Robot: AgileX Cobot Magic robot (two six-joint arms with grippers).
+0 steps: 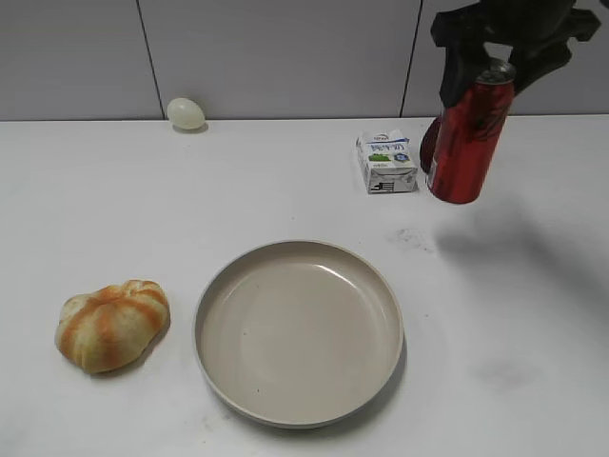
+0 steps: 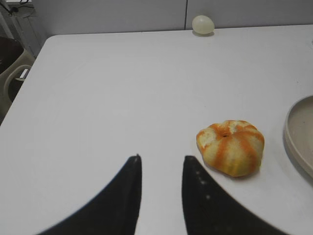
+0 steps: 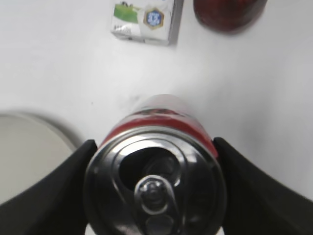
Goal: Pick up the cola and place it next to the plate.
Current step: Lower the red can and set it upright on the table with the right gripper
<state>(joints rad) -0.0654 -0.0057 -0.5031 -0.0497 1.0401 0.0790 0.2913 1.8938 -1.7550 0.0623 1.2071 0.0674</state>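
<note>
The cola (image 1: 468, 138) is a tall red can with a silver top, held in the air at the back right, tilted a little. My right gripper (image 1: 500, 67) is shut on its upper part. In the right wrist view the can top (image 3: 155, 186) fills the space between the two black fingers. The beige plate (image 1: 219, 286) lies at the front middle of the table; its rim shows in the right wrist view (image 3: 54, 128) and the left wrist view (image 2: 293, 142). My left gripper (image 2: 161, 159) is open and empty over bare table, left of the bread.
A small white carton (image 1: 386, 162) stands behind the plate, left of the can. A dark red fruit (image 3: 229, 12) lies behind the can. An orange-striped bread roll (image 1: 112, 324) lies at the front left. A pale egg (image 1: 186, 113) sits by the back wall.
</note>
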